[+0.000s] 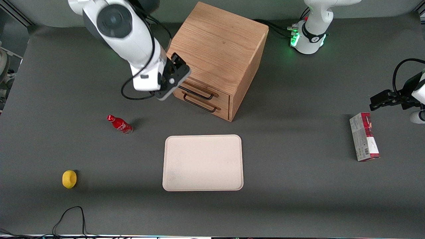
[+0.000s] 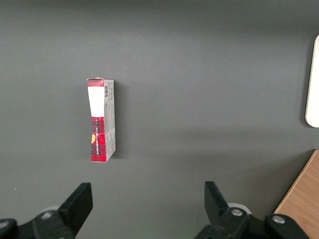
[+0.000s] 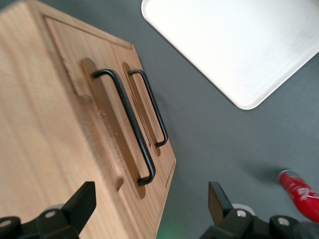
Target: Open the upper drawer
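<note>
The wooden cabinet (image 1: 217, 53) stands at the back of the table, its two drawers facing the front camera at an angle. The upper drawer (image 1: 221, 97) has a thin black bar handle (image 1: 199, 94) and sits flush, shut. The lower drawer's handle (image 1: 201, 105) is just below it. My right gripper (image 1: 172, 78) hovers at the cabinet's front corner toward the working arm's end, just above the upper handle's end. In the right wrist view the gripper (image 3: 149, 201) is open and empty. The upper handle (image 3: 127, 124) lies ahead of its fingers (image 3: 82, 199) without touching them. The lower handle (image 3: 152, 107) is beside it.
A cream tray (image 1: 202, 162) lies nearer the front camera than the cabinet; it also shows in the right wrist view (image 3: 239, 45). A red bottle (image 1: 120, 124) and a yellow fruit (image 1: 69, 179) lie toward the working arm's end. A red-and-white box (image 1: 364, 136) lies toward the parked arm's end.
</note>
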Motion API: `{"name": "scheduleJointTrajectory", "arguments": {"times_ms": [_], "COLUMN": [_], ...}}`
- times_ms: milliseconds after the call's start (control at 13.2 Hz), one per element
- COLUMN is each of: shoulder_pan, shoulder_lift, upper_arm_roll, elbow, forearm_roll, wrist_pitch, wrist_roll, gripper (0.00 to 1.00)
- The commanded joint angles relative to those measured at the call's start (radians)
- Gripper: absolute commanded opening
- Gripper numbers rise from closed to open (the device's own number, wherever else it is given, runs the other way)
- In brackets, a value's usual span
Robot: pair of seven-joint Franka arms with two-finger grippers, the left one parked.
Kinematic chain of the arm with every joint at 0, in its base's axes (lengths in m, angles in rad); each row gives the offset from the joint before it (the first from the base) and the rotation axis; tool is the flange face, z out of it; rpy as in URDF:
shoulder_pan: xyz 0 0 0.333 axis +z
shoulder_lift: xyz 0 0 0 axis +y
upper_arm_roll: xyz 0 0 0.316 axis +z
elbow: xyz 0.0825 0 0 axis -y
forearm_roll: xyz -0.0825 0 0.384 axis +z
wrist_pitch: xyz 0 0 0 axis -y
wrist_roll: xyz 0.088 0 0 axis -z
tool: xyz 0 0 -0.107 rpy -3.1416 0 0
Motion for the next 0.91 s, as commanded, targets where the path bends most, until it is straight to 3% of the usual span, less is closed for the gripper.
{"name": "scheduleJointTrajectory", "arguments": {"times_ms": [0, 379, 833], "shoulder_pan": [0.000, 0.011, 0.021], "shoulder_lift": [0.051, 0.051, 0.053], "upper_arm_roll": [0.008, 0.009, 0.011], "elbow": [-0.061, -0.187, -0.233], "forearm_roll": [-0.001, -0.008, -0.020], "wrist_pitch": [0.101, 0.273, 0.333], "wrist_roll": [-0.023, -0.014, -0.013], "gripper": [1.00, 1.00, 1.00]}}
